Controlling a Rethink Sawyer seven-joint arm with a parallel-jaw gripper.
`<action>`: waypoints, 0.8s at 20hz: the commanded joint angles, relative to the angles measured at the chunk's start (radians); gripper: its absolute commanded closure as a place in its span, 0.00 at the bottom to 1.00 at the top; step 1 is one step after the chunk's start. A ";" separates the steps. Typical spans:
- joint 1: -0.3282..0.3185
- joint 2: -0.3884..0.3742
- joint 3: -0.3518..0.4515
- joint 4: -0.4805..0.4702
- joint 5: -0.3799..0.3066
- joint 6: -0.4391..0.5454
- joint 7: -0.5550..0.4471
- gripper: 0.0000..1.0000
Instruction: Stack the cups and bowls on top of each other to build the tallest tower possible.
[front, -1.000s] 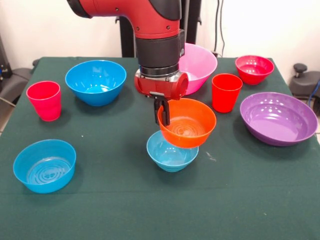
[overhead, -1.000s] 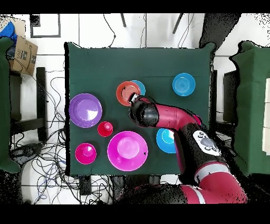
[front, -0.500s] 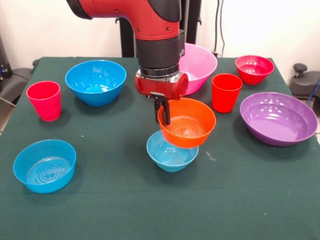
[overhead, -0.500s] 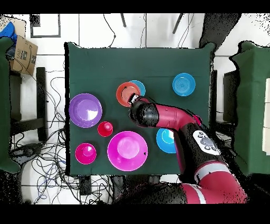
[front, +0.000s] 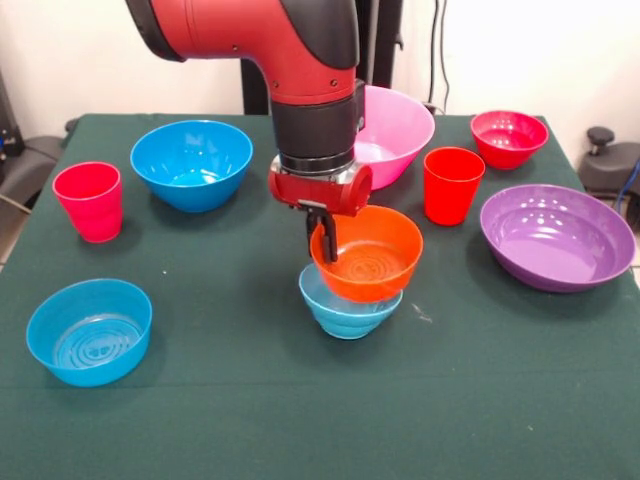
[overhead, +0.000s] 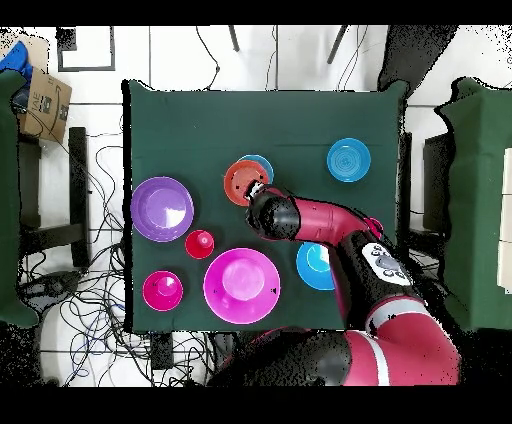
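Both views are brightly and evenly lit from above, with no dim corners. On the dark green cloth-covered table (front: 200, 400) shadows are soft and short, pooling close under each vessel; the faintest one lies toward 5 o'clock of the small light-blue plastic bowl (front: 348, 312). Glare shows as white streaks on the wide shallow glossy purple bowl (front: 556, 236) and on the rim of the large glossy pink bowl (front: 396, 128). The front view is sharp throughout. The overhead view is softer, its small details smeared.
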 joint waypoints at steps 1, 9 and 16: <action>0.007 0.082 -0.027 -0.090 -0.116 -0.052 -0.031 1.00; -0.041 0.077 0.014 -0.104 -0.139 -0.029 -0.049 1.00; -0.057 0.040 0.039 -0.102 -0.118 0.037 -0.065 1.00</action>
